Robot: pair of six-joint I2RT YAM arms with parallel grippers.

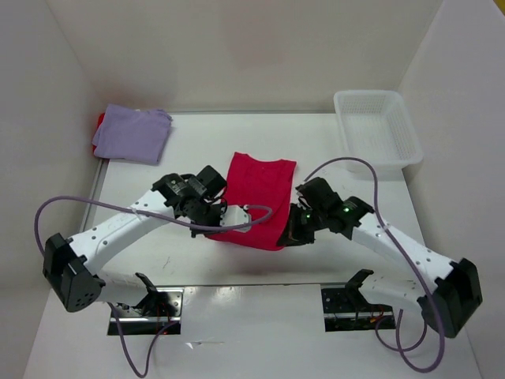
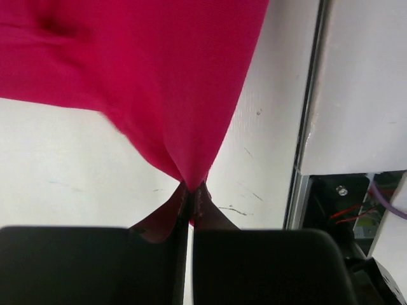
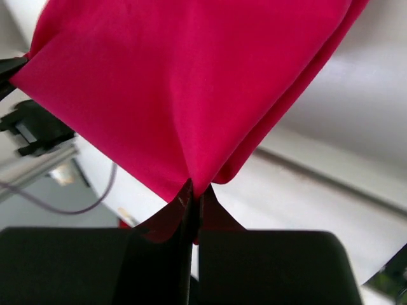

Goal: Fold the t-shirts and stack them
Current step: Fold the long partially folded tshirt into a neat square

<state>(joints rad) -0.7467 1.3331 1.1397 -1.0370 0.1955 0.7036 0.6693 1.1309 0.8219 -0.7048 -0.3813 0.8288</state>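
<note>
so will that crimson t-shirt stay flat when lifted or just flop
Probably floppy: the crimson t-shirt fans out in folds from the pinch of the left gripper. It would likely sag between that and the right gripper. It seems light, since small pinches hold it.

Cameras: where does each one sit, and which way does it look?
Top external: up high behind, looking down at the table; left arm and right arm show.
Left wrist: on the left arm, facing its shut left gripper pinching the red shirt.
Right wrist: same, with the right gripper.
Shared: all show the red shirt.
</note>
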